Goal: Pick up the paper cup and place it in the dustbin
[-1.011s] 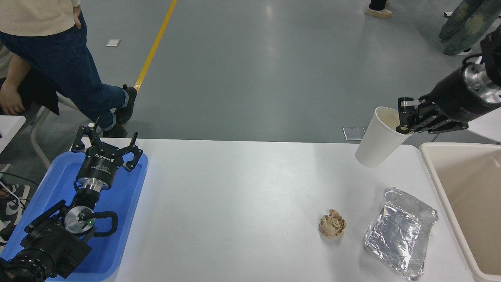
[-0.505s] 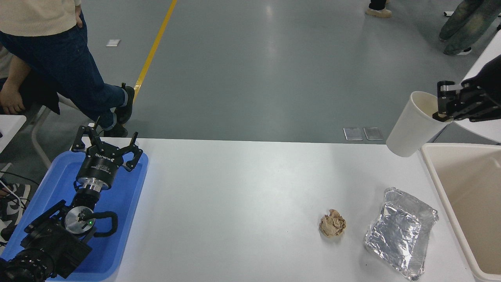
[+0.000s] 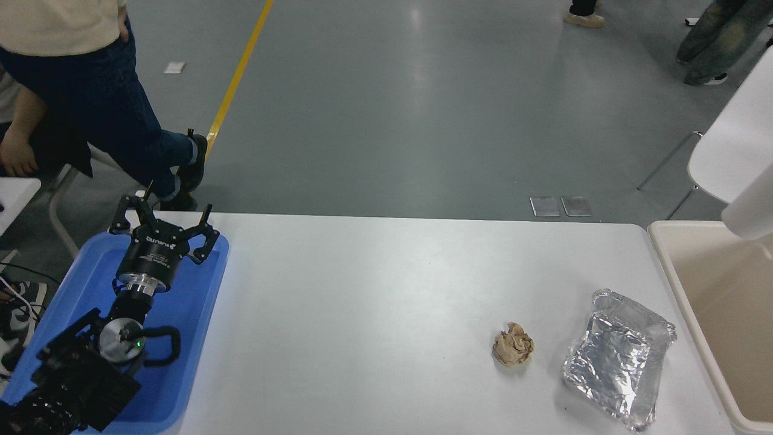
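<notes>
Only the lower end of the white paper cup (image 3: 750, 216) shows at the right edge, tilted and held in the air above the far left corner of the beige dustbin (image 3: 669, 273). Its rim and whatever holds it lie outside the picture. My right gripper is out of view. My left gripper (image 3: 162, 225) is parked over the blue tray (image 3: 199, 302) at the lower left, its fingers spread open and empty.
A crumpled brown paper ball (image 3: 513, 352) and a crinkled silver foil container (image 3: 616, 357) lie on the white table (image 3: 374, 302) near the bin. A white chair (image 3: 728, 148) stands behind the bin. A person in jeans (image 3: 102, 103) stands at the far left.
The right arm has carried the cup rightward, from above the table's far right corner to over the bin. The gripper has left the picture. The left arm has not moved.
</notes>
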